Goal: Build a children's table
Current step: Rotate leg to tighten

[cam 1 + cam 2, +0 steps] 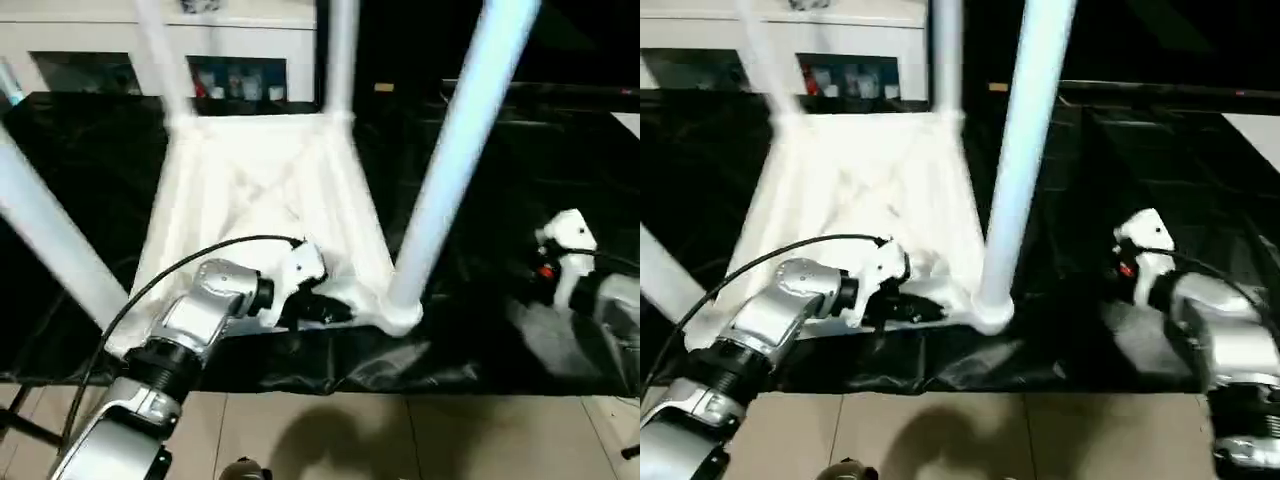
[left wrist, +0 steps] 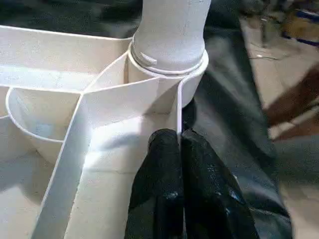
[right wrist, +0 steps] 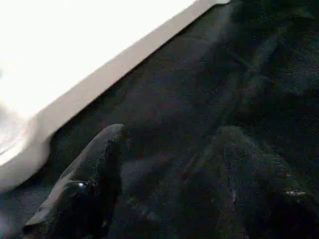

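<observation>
The children's table lies upside down on black cloth, its ribbed white top (image 1: 260, 190) facing up. White legs stand in the corner sockets: the near right leg (image 1: 465, 130), the near left leg (image 1: 50, 240), and two at the back (image 1: 340, 50) (image 1: 160, 55). My left gripper (image 2: 179, 137) is shut on the thin raised rim of the top, just beside the near right socket (image 2: 169, 64); from the head it sits at the top's front edge (image 1: 335, 310). My right gripper (image 3: 174, 130) is open and holds nothing. It hovers over the cloth to the right of the table, apart from it.
The black cloth (image 1: 500, 330) covers the work surface, whose front edge drops to a tiled floor (image 1: 400, 430). A white cabinet with glass doors (image 1: 240, 40) stands behind. A black cable (image 1: 180, 265) arcs over my left forearm.
</observation>
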You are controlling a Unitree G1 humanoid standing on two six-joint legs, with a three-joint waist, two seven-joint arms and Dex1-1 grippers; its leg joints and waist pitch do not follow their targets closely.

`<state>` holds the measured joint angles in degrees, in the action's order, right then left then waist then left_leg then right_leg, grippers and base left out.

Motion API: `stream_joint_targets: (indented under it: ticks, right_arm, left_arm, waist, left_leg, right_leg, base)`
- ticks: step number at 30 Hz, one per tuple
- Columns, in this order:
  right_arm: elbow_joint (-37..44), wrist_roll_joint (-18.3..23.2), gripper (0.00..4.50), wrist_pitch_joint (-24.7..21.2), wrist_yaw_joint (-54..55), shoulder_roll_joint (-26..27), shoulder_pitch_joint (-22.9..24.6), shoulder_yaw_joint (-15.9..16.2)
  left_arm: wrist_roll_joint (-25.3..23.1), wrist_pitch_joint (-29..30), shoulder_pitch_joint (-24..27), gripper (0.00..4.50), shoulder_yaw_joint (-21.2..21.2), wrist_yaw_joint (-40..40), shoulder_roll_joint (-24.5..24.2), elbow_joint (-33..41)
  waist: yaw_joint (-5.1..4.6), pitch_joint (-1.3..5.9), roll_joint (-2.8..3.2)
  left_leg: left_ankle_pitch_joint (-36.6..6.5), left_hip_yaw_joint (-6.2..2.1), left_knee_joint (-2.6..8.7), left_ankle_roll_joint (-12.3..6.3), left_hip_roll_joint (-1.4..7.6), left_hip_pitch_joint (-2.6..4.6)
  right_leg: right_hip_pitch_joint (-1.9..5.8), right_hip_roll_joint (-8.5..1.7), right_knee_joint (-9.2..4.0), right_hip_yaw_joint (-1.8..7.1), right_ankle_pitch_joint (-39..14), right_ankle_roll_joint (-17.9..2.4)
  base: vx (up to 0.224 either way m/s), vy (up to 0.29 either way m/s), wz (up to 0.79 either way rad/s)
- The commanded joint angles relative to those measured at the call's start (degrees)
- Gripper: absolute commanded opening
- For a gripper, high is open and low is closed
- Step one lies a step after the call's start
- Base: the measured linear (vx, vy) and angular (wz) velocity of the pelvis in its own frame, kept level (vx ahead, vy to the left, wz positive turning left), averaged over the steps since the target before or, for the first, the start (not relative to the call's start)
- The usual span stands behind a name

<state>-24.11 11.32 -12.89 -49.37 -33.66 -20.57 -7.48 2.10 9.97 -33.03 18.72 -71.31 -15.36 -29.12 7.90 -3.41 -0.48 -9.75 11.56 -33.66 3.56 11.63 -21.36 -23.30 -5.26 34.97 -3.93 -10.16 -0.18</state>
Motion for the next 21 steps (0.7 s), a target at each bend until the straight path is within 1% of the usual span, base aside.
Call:
stream_joint_targets:
  ticks: [1, 3, 5, 6, 7, 8, 9, 10, 12, 13, 14, 15, 16, 17, 18, 19, 20, 21]
  right_arm:
    - [-0.34, 0.22, 3.14, -0.43, 4.30, 1.89, -1.14, -2.06]
    - [0.98, 0.53, 3.14, -0.67, 5.80, 3.69, -0.78, -1.91]
    - [0.82, 0.07, 3.14, -0.66, 7.72, 4.72, -0.88, -1.69]
    - [0.57, -0.12, 3.14, -0.47, 8.96, 5.35, -1.02, -1.62]
    - [0.38, 0.03, 3.14, -0.24, 11.96, 7.38, -1.45, -1.95]
    - [0.38, 0.03, 3.14, -0.24, 11.96, 7.38, -1.45, -1.95]
    - [1.08, 0.68, 3.14, -0.68, 13.06, 8.45, -1.40, -2.37]
    - [1.91, 1.42, 3.43, -1.30, 13.55, 9.18, -1.24, -2.78]
    - [5.14, 2.34, 3.51, -2.78, 16.05, 11.07, -0.25, -3.64]
    - [8.84, 1.68, 3.63, -3.51, 18.62, 12.34, 1.30, -3.62]
    - [9.34, 1.55, 3.63, -3.57, 18.97, 12.49, 1.54, -3.60]
    - [13.10, 1.03, 3.76, -3.87, 20.95, 13.26, 3.41, -3.42]
    - [14.91, 1.12, 3.87, -4.17, 21.77, 13.62, 4.25, -3.62]
    - [15.05, 1.13, 3.93, -4.19, 21.82, 13.64, 4.31, -3.63]
    - [17.21, 1.31, 4.05, -4.49, 22.65, 14.01, 5.32, -3.78]
    - [19.30, 1.36, 4.18, -4.56, 23.19, 14.29, 6.43, -3.82]
    - [20.76, 1.43, 4.18, -4.90, 23.31, 14.36, 7.28, -3.75]
    - [22.12, 1.50, 4.28, -5.22, 23.42, 14.44, 8.08, -3.69]
  left_arm:
    - [4.23, -1.99, -0.26, 0.00, 0.74, -5.88, 1.04, 4.06]
    - [4.62, -1.79, 0.29, 0.00, 1.08, -7.67, 0.55, 4.51]
    - [4.16, -2.85, 0.51, 0.00, 0.91, -6.82, 0.56, 4.06]
    - [3.98, -3.29, 0.60, 0.00, 0.93, -6.57, 0.49, 3.81]
    - [2.91, -5.14, 0.70, 0.00, 0.34, -3.74, 0.54, 2.87]
    - [2.91, -5.14, 0.70, 0.00, 0.34, -3.74, 0.54, 2.87]
    - [3.02, -5.42, 0.77, 0.55, -0.42, -2.52, 0.67, 2.68]
    - [3.64, -4.63, 0.92, 0.55, -1.09, -2.24, 0.68, 3.04]
    - [5.71, -2.25, 1.91, 0.61, -3.52, -1.49, 0.48, 5.58]
    - [7.68, -0.16, 3.58, 0.90, -6.47, 0.20, 0.22, 9.30]
    - [7.92, 0.08, 3.84, 0.90, -6.87, 0.46, 0.19, 9.82]
    - [9.51, 0.92, 5.73, 0.98, -9.83, 3.55, 0.27, 13.42]
    - [9.71, 1.08, 6.44, 0.98, -11.19, 5.72, 0.40, 14.83]
    - [9.74, 1.08, 6.50, 1.01, -11.27, 5.86, 0.40, 14.94]
    - [10.13, 1.12, 7.39, 1.32, -12.53, 7.90, 0.41, 16.68]
    - [10.09, 1.86, 8.40, 1.41, -13.65, 10.26, 0.43, 18.56]
    - [9.42, 2.51, 9.03, 1.41, -14.51, 12.66, 0.68, 19.64]
    - [8.80, 3.11, 9.62, 1.41, -15.31, 14.90, 0.91, 20.65]
  waist:
    - [-0.46, 4.17, -1.24]
    - [-0.40, 4.18, -1.09]
    - [-0.36, 4.11, -1.04]
    - [-0.37, 4.05, -1.14]
    - [-0.55, 4.01, -1.53]
    - [-0.59, 3.99, -1.41]
    - [-0.73, 3.98, -1.42]
    - [-0.84, 3.93, -1.58]
    - [-0.93, 3.98, -1.57]
    - [-1.08, 3.97, -1.45]
    - [-1.14, 3.97, -1.35]
    - [-1.55, 3.98, -1.23]
    - [-1.82, 4.02, -1.45]
    - [-1.92, 3.96, -1.44]
    - [-1.99, 3.87, -1.36]
    - [-2.10, 3.86, -1.41]
    - [-2.29, 3.66, -1.50]
    - [-2.37, 3.66, -1.30]
  left_leg:
    - [-9.28, -0.60, 3.40, -3.57, 1.77, 1.07]
    - [-8.78, -0.60, 3.41, -3.63, 1.77, 0.97]
    - [-9.52, -0.55, 3.42, -3.43, 1.78, 1.05]
    - [-9.72, -0.59, 3.50, -3.15, 1.77, 0.99]
    - [-10.33, -0.59, 3.59, -2.77, 1.72, 0.95]
    - [-10.59, -0.69, 3.64, -2.52, 1.67, 0.88]
    - [-11.34, -0.71, 3.67, -2.15, 1.67, 0.92]
    - [-11.41, -0.74, 3.71, -2.04, 1.63, 0.87]
    - [-11.10, -0.74, 3.73, -1.75, 1.63, 0.80]
    - [-10.83, -0.86, 3.84, -1.57, 1.84, 0.76]
    - [-10.56, -0.93, 3.93, -1.37, 2.03, 0.70]
    - [-10.60, -0.88, 3.93, -1.44, 1.87, 0.78]
    - [-10.43, -0.80, 3.83, -1.60, 1.81, 0.70]
    - [-10.52, -0.82, 3.92, -1.66, 1.84, 0.65]
    - [-11.04, -0.75, 3.92, -1.69, 1.73, 0.75]
    - [-11.28, -0.73, 3.89, -1.68, 1.68, 0.68]
    - [-12.25, -0.76, 4.03, -1.56, 1.64, 0.65]
    - [-12.90, -0.78, 4.03, -1.31, 1.59, 0.75]
  right_leg:
    - [2.50, -3.08, -4.11, 2.45, -12.10, -11.98]
    - [2.55, -3.07, -3.92, 2.41, -11.20, -12.17]
    - [2.52, -3.07, -4.04, 2.43, -11.81, -12.09]
    - [2.52, -3.12, -4.04, 2.46, -12.42, -11.81]
    - [2.53, -3.13, -4.21, 2.44, -13.73, -11.23]
    - [2.59, -3.21, -4.19, 2.41, -14.51, -10.91]
    - [2.56, -3.29, -4.41, 2.44, -15.93, -10.27]
    - [2.57, -3.29, -4.38, 2.47, -16.70, -9.78]
    - [2.62, -3.39, -4.35, 2.50, -16.81, -9.79]
    - [2.61, -3.33, -4.13, 2.50, -15.67, -10.04]
    - [2.68, -3.36, -3.87, 2.53, -14.41, -10.24]
    - [2.53, -3.07, -3.86, 2.48, -13.09, -10.49]
    - [2.68, -2.98, -3.81, 2.47, -11.58, -10.68]
    - [2.74, -2.94, -3.84, 2.48, -11.47, -10.64]
    - [2.62, -2.86, -4.04, 2.49, -12.42, -10.28]
    - [2.66, -2.84, -4.10, 2.50, -12.83, -10.03]
    - [2.56, -2.81, -4.42, 2.48, -14.96, -9.16]
    - [2.48, -2.74, -4.48, 2.45, -16.12, -8.81]
  base:
    - [0.000, 0.000, 0.00]
    - [0.000, 0.000, 0.00]
    - [0.000, 0.000, 0.00]
    - [0.000, 0.000, 0.00]
    - [0.000, 0.000, 0.00]
    - [0.000, 0.000, 0.00]
    - [0.000, 0.000, 0.00]
    - [0.000, 0.000, 0.00]
    - [0.000, 0.000, 0.00]
    - [0.000, 0.000, 0.00]
    - [0.000, 0.000, 0.00]
    - [0.000, 0.000, 0.00]
    - [0.000, 0.000, 0.00]
    - [0.000, 0.000, 0.00]
    - [0.000, 0.000, 0.00]
    - [0.000, 0.000, 0.00]
    - [0.000, 0.000, 0.00]
    - [0.000, 0.000, 0.00]
